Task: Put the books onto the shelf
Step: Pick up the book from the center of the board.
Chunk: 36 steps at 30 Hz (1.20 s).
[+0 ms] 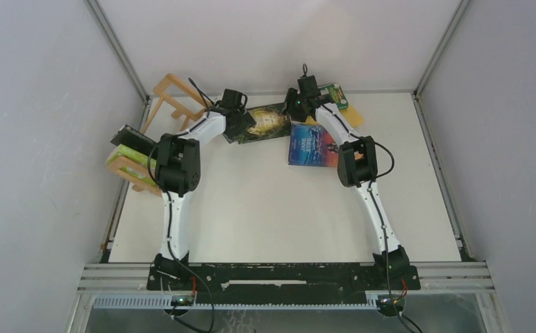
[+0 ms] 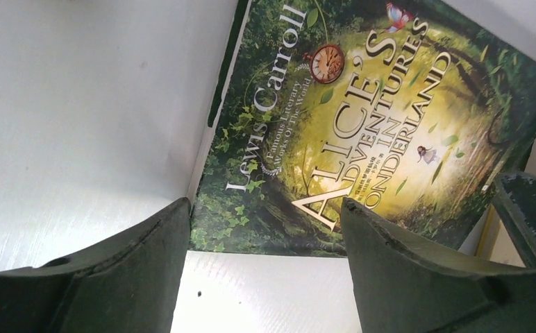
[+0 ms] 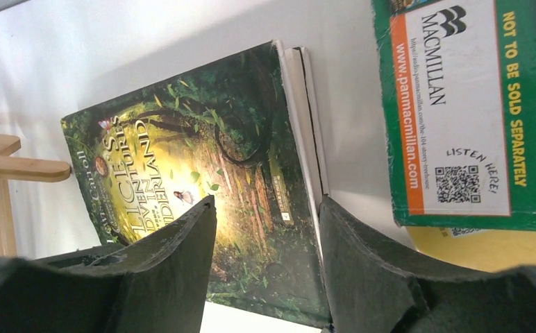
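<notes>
A dark green and gold book [image 1: 269, 123] lies flat at the back of the table. My left gripper [image 1: 241, 125] is at its left end and my right gripper [image 1: 294, 109] at its right end. In the left wrist view the left gripper [image 2: 265, 205] stands open over the near edge of the book's cover [image 2: 362, 118]. In the right wrist view the right gripper [image 3: 266, 201] is open astride the book's page edge [image 3: 203, 173], holding nothing. The blue book [image 1: 312, 146] lies in front. A green book [image 3: 459, 104] rests on a yellow-orange one [image 3: 487, 246]. The shelf [image 1: 175, 94] stands far left with a lime-green book [image 1: 128, 154] in it.
The wooden shelf sits tight against the left wall [image 1: 57, 139], and its slats [image 3: 1, 166] show at the left of the right wrist view. The back wall [image 1: 272, 41] is just behind the books. The right arm's elbow [image 1: 357, 161] hangs beside the blue book.
</notes>
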Each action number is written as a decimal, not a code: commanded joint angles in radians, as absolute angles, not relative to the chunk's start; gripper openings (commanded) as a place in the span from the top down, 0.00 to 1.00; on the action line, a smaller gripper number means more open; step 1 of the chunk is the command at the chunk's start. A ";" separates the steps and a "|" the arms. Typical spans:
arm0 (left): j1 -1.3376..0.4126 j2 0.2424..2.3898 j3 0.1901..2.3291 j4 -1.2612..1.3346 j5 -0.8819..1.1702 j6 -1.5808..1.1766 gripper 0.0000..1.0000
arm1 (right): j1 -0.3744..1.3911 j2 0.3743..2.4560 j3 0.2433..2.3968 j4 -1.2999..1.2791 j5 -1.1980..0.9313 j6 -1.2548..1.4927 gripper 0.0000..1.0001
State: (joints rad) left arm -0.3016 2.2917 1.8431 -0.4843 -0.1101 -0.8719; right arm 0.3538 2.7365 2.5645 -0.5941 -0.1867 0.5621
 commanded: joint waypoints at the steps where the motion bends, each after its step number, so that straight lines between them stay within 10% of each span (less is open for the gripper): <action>1: -0.345 2.172 1.810 -0.424 -0.072 -0.882 0.19 | 0.402 2.609 2.562 -0.526 -0.323 0.554 0.37; 36: -0.389 1.873 1.479 -0.357 -0.144 -0.899 0.19 | 0.510 2.424 2.370 -0.540 -0.407 0.500 0.40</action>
